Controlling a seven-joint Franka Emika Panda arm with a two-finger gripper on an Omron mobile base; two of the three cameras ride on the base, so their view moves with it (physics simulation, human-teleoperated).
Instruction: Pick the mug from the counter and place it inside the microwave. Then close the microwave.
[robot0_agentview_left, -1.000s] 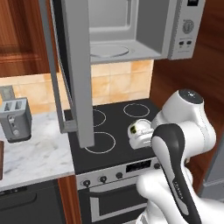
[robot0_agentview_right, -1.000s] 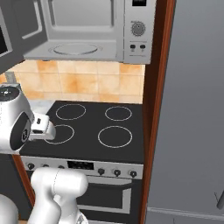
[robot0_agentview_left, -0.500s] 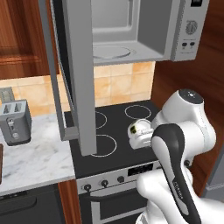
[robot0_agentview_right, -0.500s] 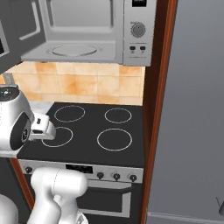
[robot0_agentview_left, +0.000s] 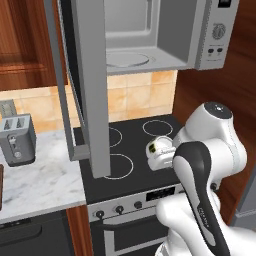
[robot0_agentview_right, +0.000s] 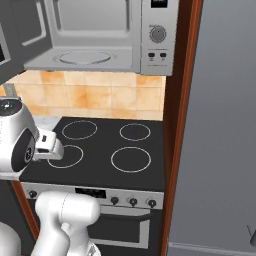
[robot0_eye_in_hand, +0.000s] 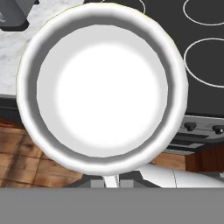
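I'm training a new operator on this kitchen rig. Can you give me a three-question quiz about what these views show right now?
1. True or false: the large silver-grey microwave stands with its dark glass door open.
2. The small squat white ceramic mug in the hand view is: A) on the marbled counter, B) up close to the camera, above floor and stove edge, C) on the turntable.
3. Which grey appliance stands on the counter, left of the black glass stovetop?

Key: 1 true; 2 B; 3 the toaster.
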